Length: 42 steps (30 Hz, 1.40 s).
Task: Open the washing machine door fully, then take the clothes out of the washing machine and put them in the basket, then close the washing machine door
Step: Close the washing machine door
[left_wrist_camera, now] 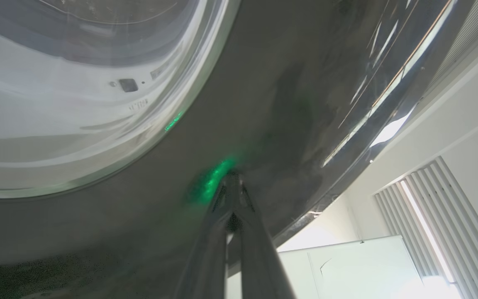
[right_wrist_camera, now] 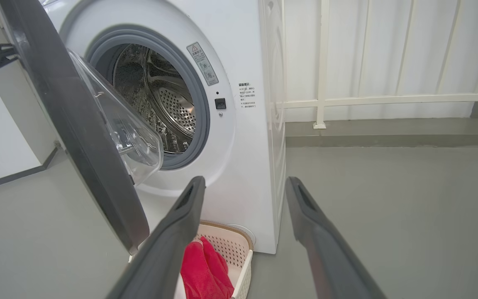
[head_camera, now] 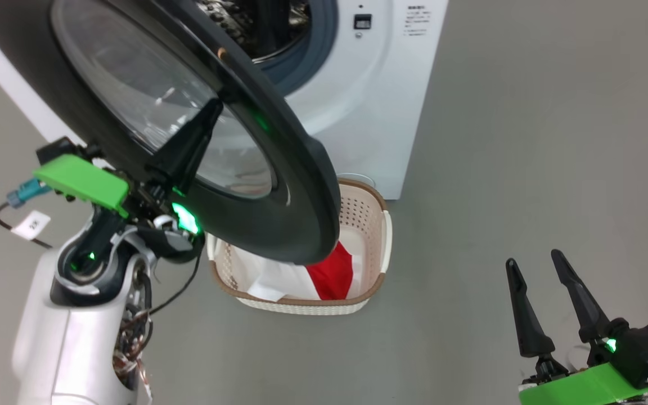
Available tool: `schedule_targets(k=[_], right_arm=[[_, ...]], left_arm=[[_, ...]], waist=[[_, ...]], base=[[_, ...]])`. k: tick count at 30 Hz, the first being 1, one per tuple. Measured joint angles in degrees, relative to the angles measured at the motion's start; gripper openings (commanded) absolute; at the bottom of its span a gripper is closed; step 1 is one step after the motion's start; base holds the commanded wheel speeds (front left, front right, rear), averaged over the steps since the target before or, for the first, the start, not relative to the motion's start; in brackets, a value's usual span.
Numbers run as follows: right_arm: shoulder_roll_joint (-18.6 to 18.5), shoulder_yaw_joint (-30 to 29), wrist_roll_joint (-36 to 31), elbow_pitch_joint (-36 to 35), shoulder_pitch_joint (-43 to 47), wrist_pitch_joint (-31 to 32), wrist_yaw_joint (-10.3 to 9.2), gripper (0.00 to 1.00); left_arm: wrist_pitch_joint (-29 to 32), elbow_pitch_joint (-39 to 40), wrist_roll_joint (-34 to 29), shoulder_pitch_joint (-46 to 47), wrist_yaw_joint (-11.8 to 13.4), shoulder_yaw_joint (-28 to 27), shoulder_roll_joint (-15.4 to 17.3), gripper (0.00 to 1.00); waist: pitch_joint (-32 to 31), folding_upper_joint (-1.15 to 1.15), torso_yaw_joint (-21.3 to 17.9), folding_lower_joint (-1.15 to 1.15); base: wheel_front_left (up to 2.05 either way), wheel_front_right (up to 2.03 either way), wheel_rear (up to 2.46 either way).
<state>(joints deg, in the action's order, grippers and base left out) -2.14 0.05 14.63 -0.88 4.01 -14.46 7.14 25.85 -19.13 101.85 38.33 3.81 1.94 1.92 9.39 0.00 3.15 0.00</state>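
Note:
The washing machine door (head_camera: 279, 185), black-rimmed with a bulging glass window, stands partly swung out from the white washing machine (head_camera: 374, 101). My left gripper (head_camera: 211, 112) is shut, its tips resting against the door's outer face. In the left wrist view the closed fingertips (left_wrist_camera: 232, 180) touch the glossy black rim (left_wrist_camera: 272, 104). The basket (head_camera: 383, 230) sits on the floor under the door, with red clothes (head_camera: 332, 275) and white fabric (head_camera: 273, 278) in it. My right gripper (head_camera: 535, 261) hangs open at the lower right, holding nothing. The steel drum (right_wrist_camera: 160, 99) looks bare where it shows.
Grey floor (head_camera: 526, 140) spreads to the right of the machine and around the basket. A white railing (right_wrist_camera: 388, 99) and wall panels stand behind the machine's right side. The door's lower edge (right_wrist_camera: 133, 232) overhangs the basket (right_wrist_camera: 235, 245).

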Motion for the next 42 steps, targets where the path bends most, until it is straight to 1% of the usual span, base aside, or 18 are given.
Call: schedule_targets(k=[6, 12, 20, 27, 42], right_arm=[[0.0, 0.1, 0.4, 0.1, -1.3, 0.0, 0.00, 1.00], [0.0, 0.2, 1.2, 0.2, -2.0, 0.0, 0.00, 1.00], [0.0, 0.4, 2.1, -0.5, -3.4, -0.2, 0.00, 1.00], [0.0, 0.6, 3.1, -1.2, -4.7, -0.2, 0.00, 1.00], [0.0, 0.6, 3.5, -2.0, -5.6, -0.2, 0.00, 1.00]], left_arm=[[-1.0, -1.9, 0.0, 2.8, -0.4, -0.6, -0.1, 0.00], [-1.8, -3.2, -0.1, 5.6, -1.4, -1.5, -0.1, 0.00], [-3.0, -4.8, -1.7, 9.6, -2.9, -1.9, 0.5, 0.00], [-3.8, -6.5, -3.1, 12.7, -4.4, -2.0, 0.9, 0.00], [-3.8, -9.4, -3.8, 18.9, -5.4, -2.7, 2.2, 0.00]], waist=[[1.2, 0.00, -2.4, 0.00], [2.5, 0.00, -4.9, 0.00], [5.1, 0.00, -7.8, 0.00], [7.6, 0.00, -9.7, 0.00], [11.7, 0.00, -12.5, 0.00]], base=[[0.00, 0.00, 0.00], [0.00, 0.00, 0.00], [0.00, 0.00, 0.00], [0.00, 0.00, 0.00], [0.00, 0.00, 0.00]])
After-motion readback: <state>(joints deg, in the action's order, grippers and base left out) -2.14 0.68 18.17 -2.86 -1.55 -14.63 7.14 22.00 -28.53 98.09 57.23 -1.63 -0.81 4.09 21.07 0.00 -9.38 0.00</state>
